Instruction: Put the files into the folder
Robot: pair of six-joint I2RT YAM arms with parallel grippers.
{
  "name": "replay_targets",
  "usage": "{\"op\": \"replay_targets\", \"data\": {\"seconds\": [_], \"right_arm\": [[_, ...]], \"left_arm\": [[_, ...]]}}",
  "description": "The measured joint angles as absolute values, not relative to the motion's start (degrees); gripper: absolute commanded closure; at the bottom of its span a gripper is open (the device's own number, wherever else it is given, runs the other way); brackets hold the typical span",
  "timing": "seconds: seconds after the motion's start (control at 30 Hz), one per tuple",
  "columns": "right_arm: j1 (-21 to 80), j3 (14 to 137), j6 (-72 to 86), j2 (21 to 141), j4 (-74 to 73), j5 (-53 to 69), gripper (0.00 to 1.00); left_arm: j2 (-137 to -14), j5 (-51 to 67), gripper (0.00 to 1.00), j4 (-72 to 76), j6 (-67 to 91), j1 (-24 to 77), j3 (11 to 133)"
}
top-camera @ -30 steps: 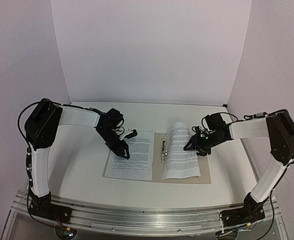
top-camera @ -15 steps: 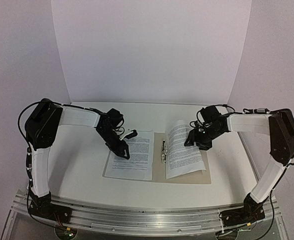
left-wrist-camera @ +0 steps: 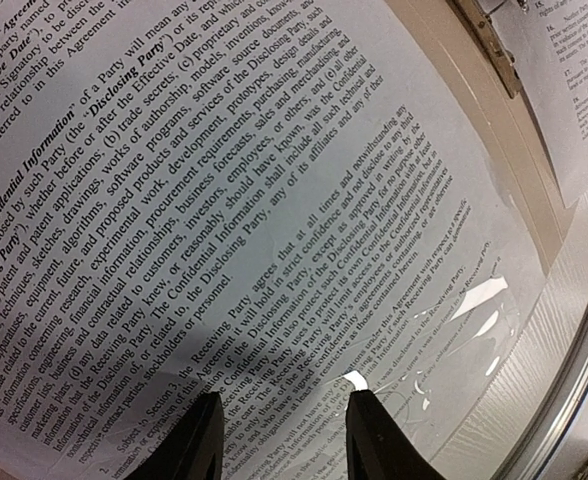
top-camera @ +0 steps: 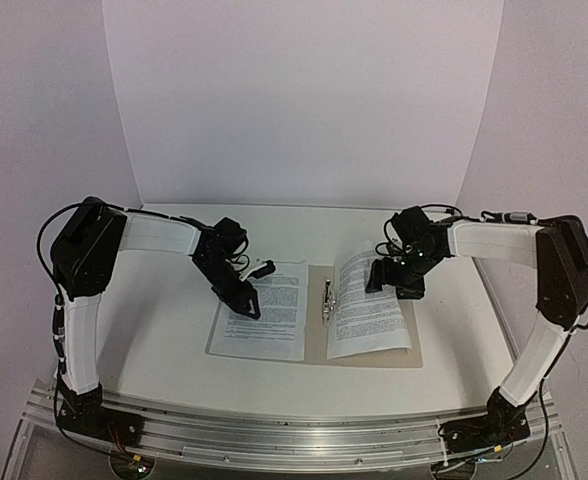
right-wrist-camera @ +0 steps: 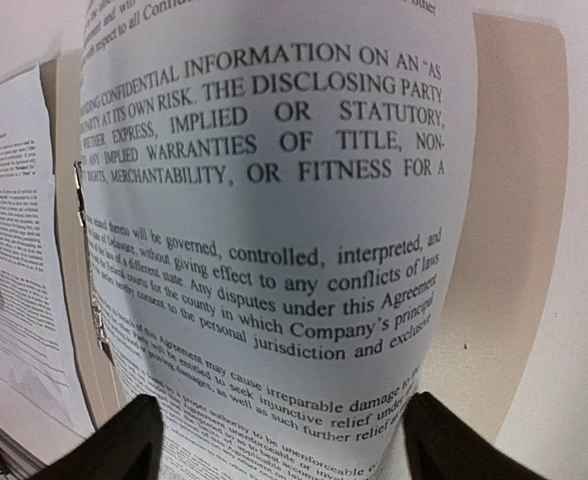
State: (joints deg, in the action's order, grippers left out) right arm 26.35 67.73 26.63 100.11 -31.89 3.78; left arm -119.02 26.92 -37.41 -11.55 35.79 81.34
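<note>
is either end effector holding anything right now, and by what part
Nothing looks gripped. The right end effector stands open at the far edge of the right sheet; the left end effector has its fingers apart over the left sheet.

The left arm [top-camera: 154,233] and right arm [top-camera: 489,243] match: smooth white link covers between bulky black joint housings. Thin black cables [top-camera: 44,235] loop off the shoulders. The left gripper [top-camera: 246,306] and right gripper [top-camera: 392,287] are black, with matte, blunt-tipped fingers [left-wrist-camera: 189,445].
</note>
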Motion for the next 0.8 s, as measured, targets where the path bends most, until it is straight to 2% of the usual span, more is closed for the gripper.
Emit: {"op": "replay_targets", "data": {"seconds": [0.07,0.8], "right_arm": [[26.3,68.7,26.2,100.8,-32.5,2.8,0.02],[24.8,75.5,24.9,102.4,-40.0,-6.9,0.02]], "left_arm": [[-119.0,27.0,0.57,-37.4,-11.6,35.8,81.3],[-119.0,27.1,0.57,-37.5,-12.1,35.8,81.3]]}}
